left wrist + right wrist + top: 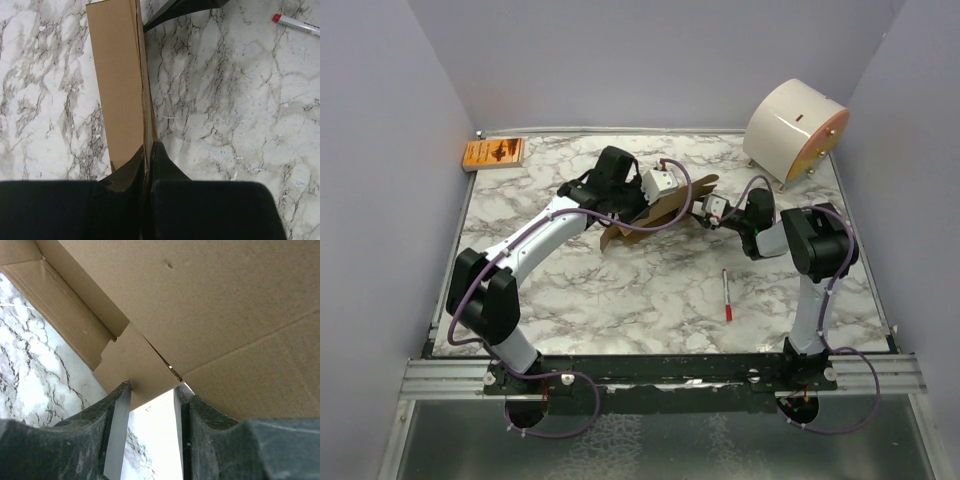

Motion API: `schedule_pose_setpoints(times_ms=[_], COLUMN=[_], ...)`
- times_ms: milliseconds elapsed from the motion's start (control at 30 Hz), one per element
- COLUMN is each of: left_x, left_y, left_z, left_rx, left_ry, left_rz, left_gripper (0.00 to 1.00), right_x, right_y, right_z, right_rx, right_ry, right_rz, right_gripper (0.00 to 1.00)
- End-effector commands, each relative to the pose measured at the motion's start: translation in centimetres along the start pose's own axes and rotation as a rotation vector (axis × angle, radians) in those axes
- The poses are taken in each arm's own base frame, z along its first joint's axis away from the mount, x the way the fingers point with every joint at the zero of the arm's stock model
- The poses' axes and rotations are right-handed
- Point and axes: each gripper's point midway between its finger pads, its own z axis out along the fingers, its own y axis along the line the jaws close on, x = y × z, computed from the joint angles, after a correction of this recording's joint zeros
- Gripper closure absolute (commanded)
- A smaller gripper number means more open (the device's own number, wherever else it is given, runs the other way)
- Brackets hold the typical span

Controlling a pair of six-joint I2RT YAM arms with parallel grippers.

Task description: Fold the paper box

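The paper box (665, 208) is plain brown cardboard, held tilted above the middle back of the table between my two arms. My left gripper (147, 150) is shut on an edge of the paper box (117, 75), which runs away from the fingers as a long panel. My right gripper (152, 387) is open under the box's right end (210, 300). A small tabbed flap (135, 365) rests across its fingertips (121, 390). In the top view the right gripper (708, 212) touches the box's right end and the left gripper (642, 200) holds its middle.
A white marker with a red cap (727, 295) lies right of centre, also in the left wrist view (297, 23). A big white cylinder (795, 130) stands at the back right. A small orange packet (494, 153) lies at the back left corner. Grey walls surround the table.
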Motion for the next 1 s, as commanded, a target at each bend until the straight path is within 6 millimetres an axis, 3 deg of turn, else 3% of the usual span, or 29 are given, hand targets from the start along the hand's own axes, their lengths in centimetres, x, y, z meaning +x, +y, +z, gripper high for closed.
schedule_pose_setpoints(times_ms=[0, 233, 367, 633, 967], left_x=[-0.6, -0.6, -0.8, -0.7, -0.2], left_y=[-0.4, -0.4, -0.4, -0.1, 2.0], left_z=[0.0, 0.0, -0.1, -0.1, -0.5], left_rx=[0.041, 0.041, 0.04, 0.028, -0.014], left_ry=[-0.017, -0.019, -0.024, -0.021, -0.033], left_rz=[0.0, -0.001, 0.0, -0.003, -0.046], left_gripper=[1.0, 1.0, 1.0, 1.0, 1.0], right_x=[0.2, 0.3, 0.3, -0.3, -0.4], right_y=[-0.7, -0.8, -0.8, -0.8, -1.2], right_z=[0.6, 0.6, 0.6, 0.8, 1.5], right_rx=[0.037, 0.039, 0.039, 0.031, 0.019], right_ry=[0.009, 0.013, 0.012, -0.012, -0.015], right_rz=[-0.021, -0.015, -0.014, 0.007, 0.056], right_gripper=[0.63, 0.79, 0.82, 0.68, 0.63])
